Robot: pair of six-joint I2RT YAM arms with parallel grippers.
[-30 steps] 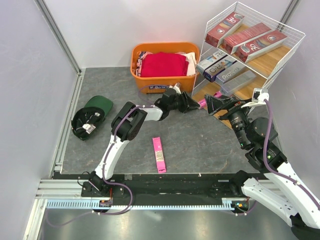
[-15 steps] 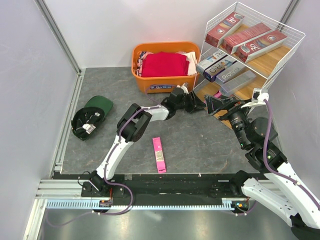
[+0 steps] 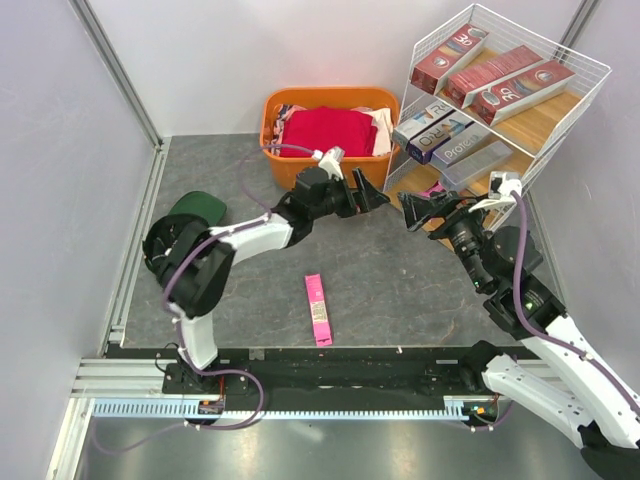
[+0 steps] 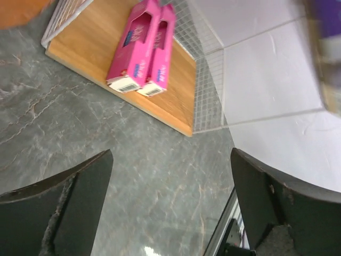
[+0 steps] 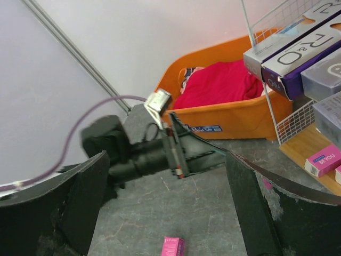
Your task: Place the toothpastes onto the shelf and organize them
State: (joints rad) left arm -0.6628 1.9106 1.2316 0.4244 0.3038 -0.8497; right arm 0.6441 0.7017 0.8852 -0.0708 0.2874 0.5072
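long pink cardboard toothpaste box [image 3: 317,309]: flat on grey stone-pattern desk [image 3: 250,300], midway along near edge, long axis near-to-far; lies nearward of both spread, empty claws, left gripper [image 3: 378,192] judged marginally closer than right gripper [image 3: 410,212].

left claw [image 3: 375,192] spread, empty; right claw [image 3: 411,212] spread, empty

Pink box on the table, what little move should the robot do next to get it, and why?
Probably swing the left end effector toward the pink box. It and the right end effector are both open and empty, and that box lies alone on the table, off the shelf.
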